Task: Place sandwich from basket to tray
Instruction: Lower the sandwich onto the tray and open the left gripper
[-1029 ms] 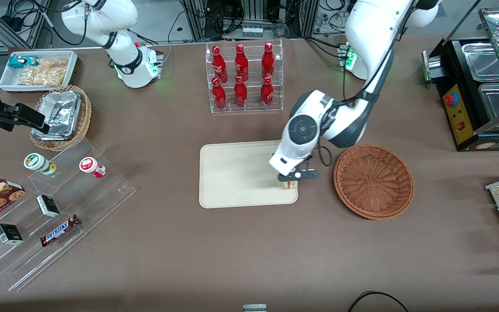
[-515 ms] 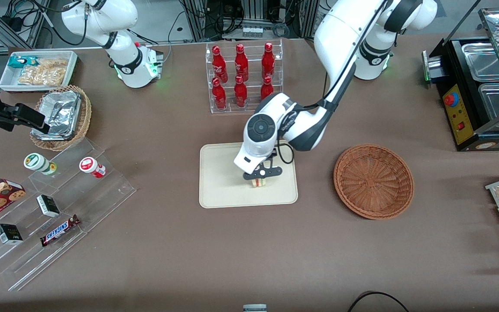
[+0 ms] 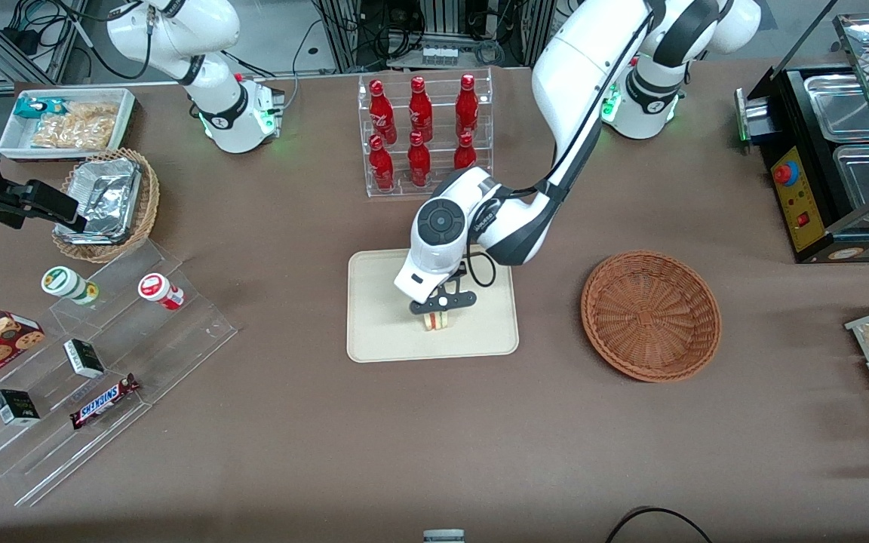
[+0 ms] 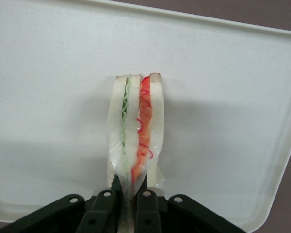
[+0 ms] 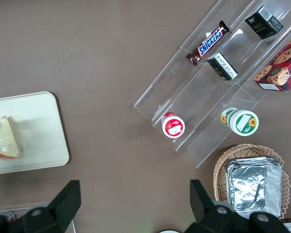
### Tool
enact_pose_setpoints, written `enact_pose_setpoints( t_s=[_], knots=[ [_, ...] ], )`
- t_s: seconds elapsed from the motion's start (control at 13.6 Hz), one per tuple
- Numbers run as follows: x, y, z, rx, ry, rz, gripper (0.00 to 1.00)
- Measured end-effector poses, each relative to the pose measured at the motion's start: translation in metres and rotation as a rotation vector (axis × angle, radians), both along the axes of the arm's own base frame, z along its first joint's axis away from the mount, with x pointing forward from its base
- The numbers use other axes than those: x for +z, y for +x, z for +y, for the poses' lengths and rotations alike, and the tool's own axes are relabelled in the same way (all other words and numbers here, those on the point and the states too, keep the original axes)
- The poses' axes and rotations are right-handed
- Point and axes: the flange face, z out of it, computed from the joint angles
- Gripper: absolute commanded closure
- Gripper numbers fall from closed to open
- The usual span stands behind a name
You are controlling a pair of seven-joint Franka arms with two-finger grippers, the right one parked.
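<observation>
While the gripper hangs low over the tray, its fingers are pinched shut on the sandwich, gripping it at one end so that the wedge stands on edge with its layers upright.

Going from the parked arm's end of the table toward the working arm's: the tray lies at the table's middle, nearer the front camera than the bottle rack; the sandwich is over the tray's inner area, on the half nearer the front camera. Whether its lower edge is touching the tray surface cannot be told, though the wrist view shows a shadow close beneath it. The basket sits well apart toward the working arm's end and holds nothing.

Handling assessment: the sandwich appears light and soft. In the wrist view its clear wrapping creases and narrows where the fingers squeeze, which suggests it gives easily and may be slick. A hold across the flat bread faces, as now, looks sound; heavy pressure would likely crush it. On release it may well topple onto a face.
</observation>
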Motion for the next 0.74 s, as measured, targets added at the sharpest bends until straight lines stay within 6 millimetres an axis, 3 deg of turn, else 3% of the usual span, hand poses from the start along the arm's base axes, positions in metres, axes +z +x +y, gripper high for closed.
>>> enact_pose_setpoints(
  t_s=[0.07,0.22,0.44,0.74],
  knots=[
    [-0.001,0.001,0.0,0.001,-0.003,-0.003,0.73],
    [-0.002,0.002,-0.001,0.004,-0.014,-0.016,0.0],
    [0.002,0.005,-0.003,0.007,-0.026,-0.029,0.0],
    [0.023,0.013,-0.007,0.012,-0.054,-0.058,0.0]
  ],
)
